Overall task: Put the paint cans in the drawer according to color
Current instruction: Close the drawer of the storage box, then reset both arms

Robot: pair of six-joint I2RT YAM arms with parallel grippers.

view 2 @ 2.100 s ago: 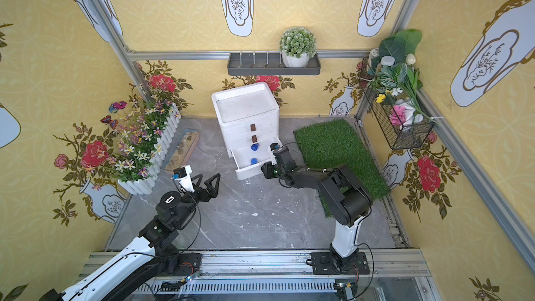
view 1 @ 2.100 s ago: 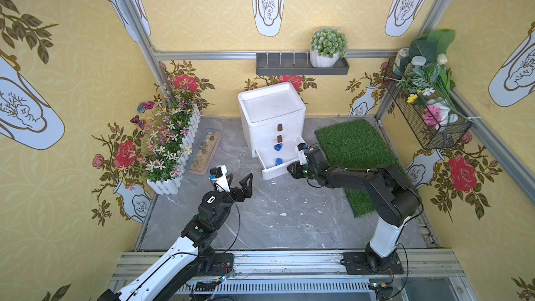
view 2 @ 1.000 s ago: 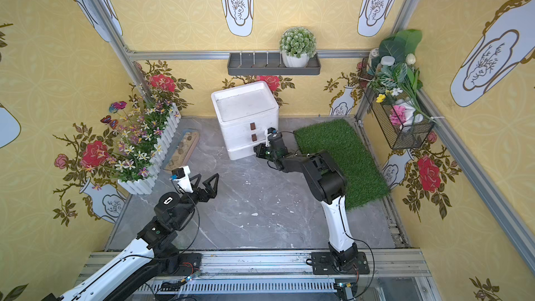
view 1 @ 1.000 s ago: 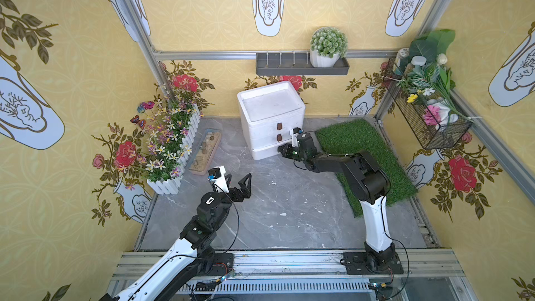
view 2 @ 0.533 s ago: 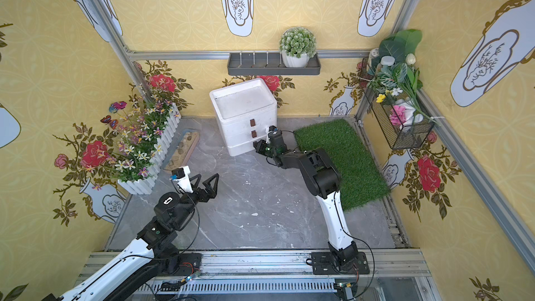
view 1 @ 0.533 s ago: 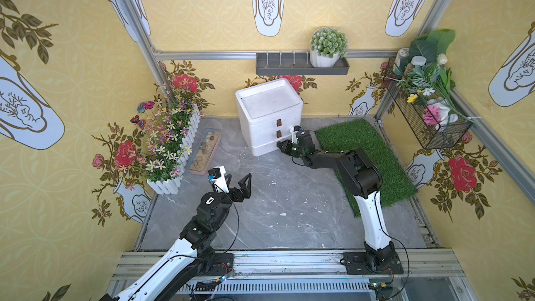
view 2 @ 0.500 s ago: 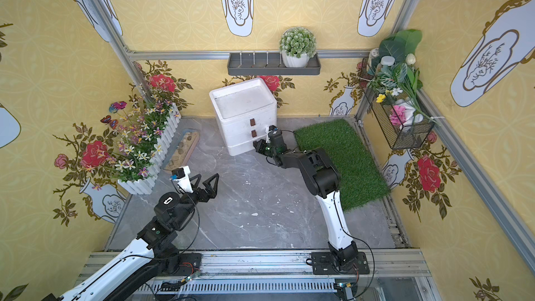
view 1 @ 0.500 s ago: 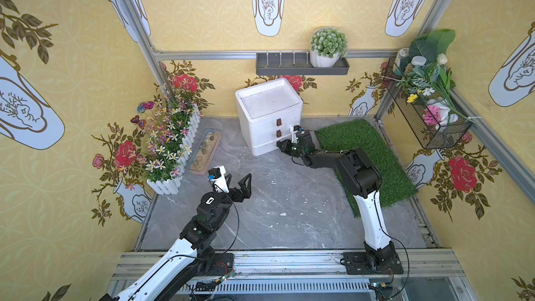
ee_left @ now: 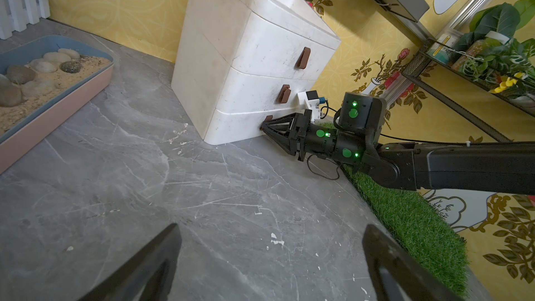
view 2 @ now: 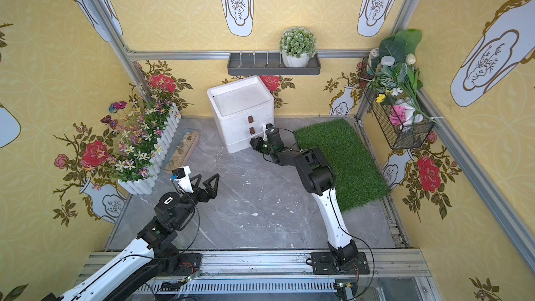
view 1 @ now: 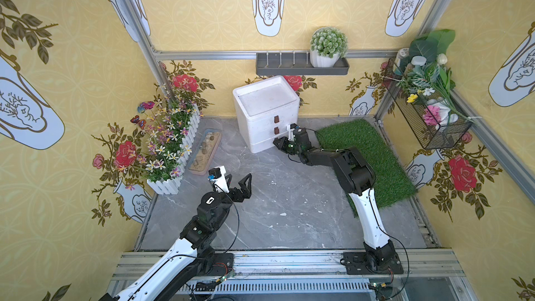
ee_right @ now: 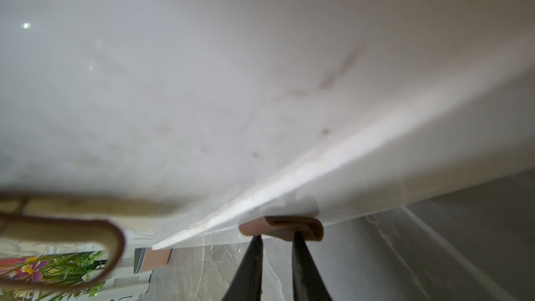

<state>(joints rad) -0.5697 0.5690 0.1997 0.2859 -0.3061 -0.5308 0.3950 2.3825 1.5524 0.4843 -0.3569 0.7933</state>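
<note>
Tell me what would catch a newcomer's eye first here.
The white three-drawer chest stands against the back wall with all drawers shut. The right gripper is tip-first at the bottom drawer's brown handle. The left gripper hangs wide open over the grey floor, and a green turf mat lies beside the chest.

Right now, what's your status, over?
Left end effector open, empty. Right end effector narrow, tips at bottom drawer's brown strap handle; grip unclear. White three-drawer chest shut, no paint cans visible. Nothing in the way.
</note>
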